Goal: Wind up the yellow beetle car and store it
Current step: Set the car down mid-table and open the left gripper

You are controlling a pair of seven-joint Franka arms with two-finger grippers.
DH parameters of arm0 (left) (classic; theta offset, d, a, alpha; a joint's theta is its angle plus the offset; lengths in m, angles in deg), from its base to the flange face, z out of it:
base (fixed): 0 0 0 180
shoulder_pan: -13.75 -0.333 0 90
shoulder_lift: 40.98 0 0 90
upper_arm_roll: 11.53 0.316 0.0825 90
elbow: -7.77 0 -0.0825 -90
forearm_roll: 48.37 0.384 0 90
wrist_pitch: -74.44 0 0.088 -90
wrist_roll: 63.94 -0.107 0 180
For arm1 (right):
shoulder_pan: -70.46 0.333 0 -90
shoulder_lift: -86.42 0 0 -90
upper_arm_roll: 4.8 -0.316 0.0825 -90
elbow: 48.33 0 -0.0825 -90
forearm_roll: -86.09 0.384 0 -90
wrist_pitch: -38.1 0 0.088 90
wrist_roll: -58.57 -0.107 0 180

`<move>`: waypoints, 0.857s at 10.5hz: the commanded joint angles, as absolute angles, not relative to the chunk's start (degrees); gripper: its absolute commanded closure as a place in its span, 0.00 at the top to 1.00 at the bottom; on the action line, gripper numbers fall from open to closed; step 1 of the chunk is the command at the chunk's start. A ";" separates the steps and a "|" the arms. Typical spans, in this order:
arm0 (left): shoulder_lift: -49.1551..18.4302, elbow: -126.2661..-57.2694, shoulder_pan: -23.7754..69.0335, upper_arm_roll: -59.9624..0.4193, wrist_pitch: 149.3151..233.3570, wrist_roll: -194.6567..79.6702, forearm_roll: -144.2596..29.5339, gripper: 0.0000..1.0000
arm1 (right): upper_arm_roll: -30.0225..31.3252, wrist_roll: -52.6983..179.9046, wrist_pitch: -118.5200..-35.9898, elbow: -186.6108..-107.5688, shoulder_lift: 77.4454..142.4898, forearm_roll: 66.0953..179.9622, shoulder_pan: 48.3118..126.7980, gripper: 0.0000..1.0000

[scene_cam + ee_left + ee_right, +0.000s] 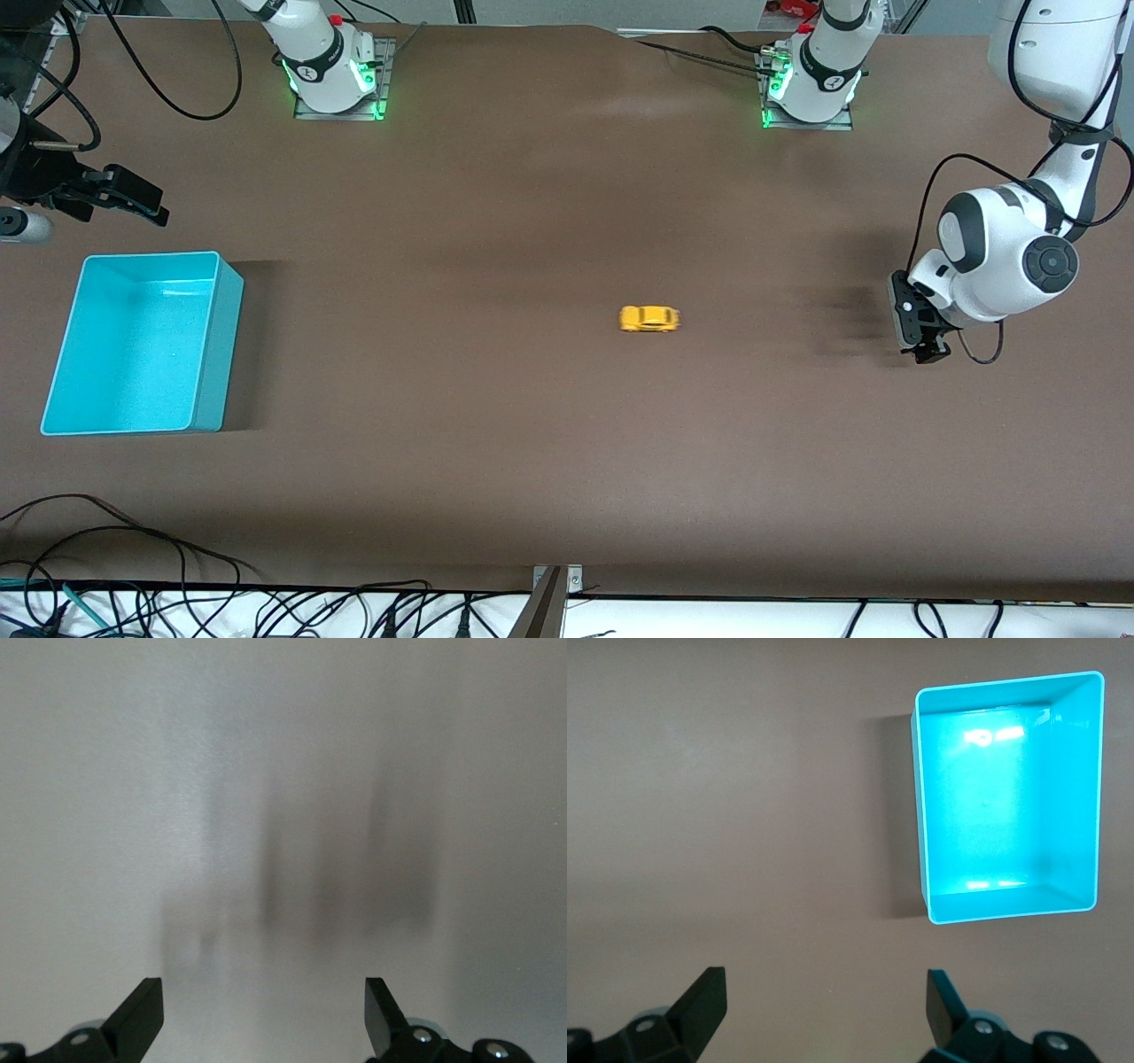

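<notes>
The yellow beetle car (649, 318) sits on its wheels on the brown table near the middle, side-on to the front camera. My left gripper (923, 344) hangs low over bare table toward the left arm's end, well apart from the car. In the left wrist view it (264, 1010) is open and empty, with only table surface and blurred shadows below. My right gripper (149, 207) is up over the table at the right arm's end, above the ground beside the turquoise bin (229, 346). In the right wrist view it (826, 1001) is open and empty, and the bin (921, 815) is empty.
The two arm bases (335, 66) (811, 80) stand along the table edge farthest from the front camera. Loose cables (133, 567) lie along the nearest edge, with a small metal bracket (558, 578) at its middle.
</notes>
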State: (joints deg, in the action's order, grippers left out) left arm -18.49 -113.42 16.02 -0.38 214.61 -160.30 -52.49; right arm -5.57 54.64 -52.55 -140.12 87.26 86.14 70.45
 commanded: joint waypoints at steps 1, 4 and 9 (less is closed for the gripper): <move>-23.21 -116.05 16.57 -0.02 213.22 -161.33 -53.91 1.00 | -5.59 54.26 -52.07 -138.68 87.73 87.06 70.37 1.00; -25.95 -117.39 16.57 -0.02 213.22 -161.24 -53.91 1.00 | -5.59 54.26 -52.07 -138.77 87.73 87.06 70.37 1.00; -33.75 -117.21 17.53 -0.20 212.00 -161.68 -53.91 1.00 | -5.59 54.18 -51.99 -138.77 87.82 87.06 70.37 1.00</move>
